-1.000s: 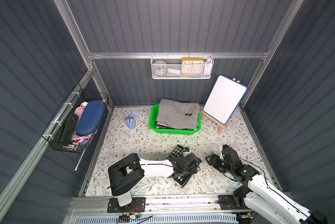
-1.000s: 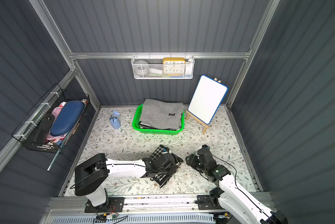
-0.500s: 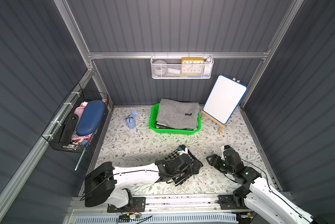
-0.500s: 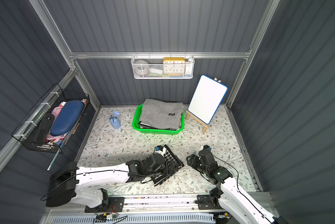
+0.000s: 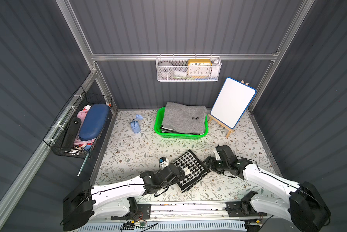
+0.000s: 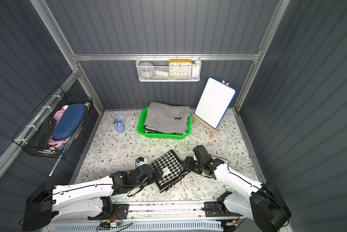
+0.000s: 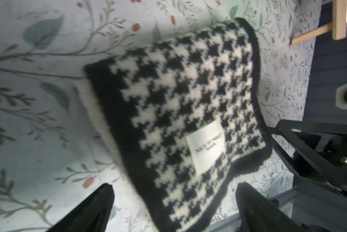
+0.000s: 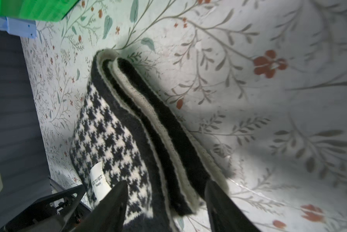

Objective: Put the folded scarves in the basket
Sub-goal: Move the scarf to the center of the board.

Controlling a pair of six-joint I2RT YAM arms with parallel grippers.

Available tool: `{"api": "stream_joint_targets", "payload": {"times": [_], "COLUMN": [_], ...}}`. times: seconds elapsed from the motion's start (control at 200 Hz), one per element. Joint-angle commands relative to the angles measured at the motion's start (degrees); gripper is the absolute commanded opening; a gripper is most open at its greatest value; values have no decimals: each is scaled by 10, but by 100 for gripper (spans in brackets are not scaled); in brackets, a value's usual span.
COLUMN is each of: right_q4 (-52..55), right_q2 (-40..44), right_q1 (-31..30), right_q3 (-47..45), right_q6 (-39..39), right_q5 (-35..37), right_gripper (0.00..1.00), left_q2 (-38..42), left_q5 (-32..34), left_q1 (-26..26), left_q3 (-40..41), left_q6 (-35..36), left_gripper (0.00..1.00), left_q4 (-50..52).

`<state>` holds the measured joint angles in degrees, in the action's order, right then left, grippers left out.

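1. The folded scarf (image 5: pixel 189 170) (image 6: pixel 169 169), black-and-white houndstooth with a white label (image 7: pixel 206 146), is lying flat on the floral tabletop (image 5: pixel 138 152). It is lying near the front edge, between the two grippers and well apart from the basket (image 5: pixel 178 137) (image 6: pixel 162 137).
2. The bright green basket is sitting toward the back wall, and a folded grey cloth (image 5: pixel 183 118) is filling it and overhanging its rim.
3. The left gripper (image 7: pixel 174 185) (image 5: pixel 181 172) is sitting low at the scarf's left edge. In the left wrist view its fingers (image 7: pixel 100 204) are standing spread wide, with a corner of the scarf (image 7: pixel 178 110) lying loose between them.
4. The right gripper (image 8: pixel 165 182) (image 5: pixel 207 163) is sitting at the scarf's right edge. Its fingers (image 8: pixel 112 204) are straddling the layered edge (image 8: pixel 158 130), one over the patterned top and one beside the bottom layer. Whether they are pressing on it cannot be told.
5. A whiteboard (image 5: pixel 231 102) on a small wooden easel is standing just right of the basket.
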<state>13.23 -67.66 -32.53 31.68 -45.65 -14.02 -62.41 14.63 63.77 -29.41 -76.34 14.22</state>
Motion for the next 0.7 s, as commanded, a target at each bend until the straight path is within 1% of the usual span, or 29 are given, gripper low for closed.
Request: {"api": "stream_joint_targets", "payload": {"times": [0.0, 0.03, 0.065, 0.07, 0.13, 0.17, 0.295, 0.41, 0.425, 0.58, 0.64, 0.695], "right_q4": [-1, 1, 3, 3, 4, 9, 25, 35, 33, 20, 37, 58], "right_q2": [-42, -51, -58, -61, -66, -65, -52, -22, -2, 93, 132, 164], "right_q1": [-33, -41, -50, -51, -69, -80, -112, -147, -151, -202, -206, -206], "right_q3": [25, 27, 28, 28, 24, 18, -10, -48, -55, -108, -112, -111], "right_q6": [19, 19, 18, 18, 18, 13, -11, -51, -57, -96, -96, -91], "right_q5": [24, 27, 29, 29, 34, 43, 69, 87, 89, 103, 119, 143], "right_gripper": [61, 58, 49, 49, 32, 28, 28, 30, 30, 36, 39, 44], "left_q2": [24, 26, 28, 28, 24, 19, -5, -26, -28, -48, -54, -57], "left_q5": [-23, -26, -31, -32, -37, -35, -36, -46, -47, -63, -68, -66], "left_q1": [-14, -18, -21, -22, -26, -28, -40, -69, -72, -113, -127, -129], "left_q3": [34, 41, 49, 50, 60, 65, 88, 85, 83, 63, 55, 45], "left_q6": [-34, -35, -36, -36, -37, -43, -45, -21, -16, 27, 38, 48], "left_gripper": [99, 99, 99, 99, 99, 99, 99, 99, 99, 99, 99, 99], "left_q4": [-9, -17, -28, -29, -44, -52, -99, -120, -121, -141, -147, -147]}}
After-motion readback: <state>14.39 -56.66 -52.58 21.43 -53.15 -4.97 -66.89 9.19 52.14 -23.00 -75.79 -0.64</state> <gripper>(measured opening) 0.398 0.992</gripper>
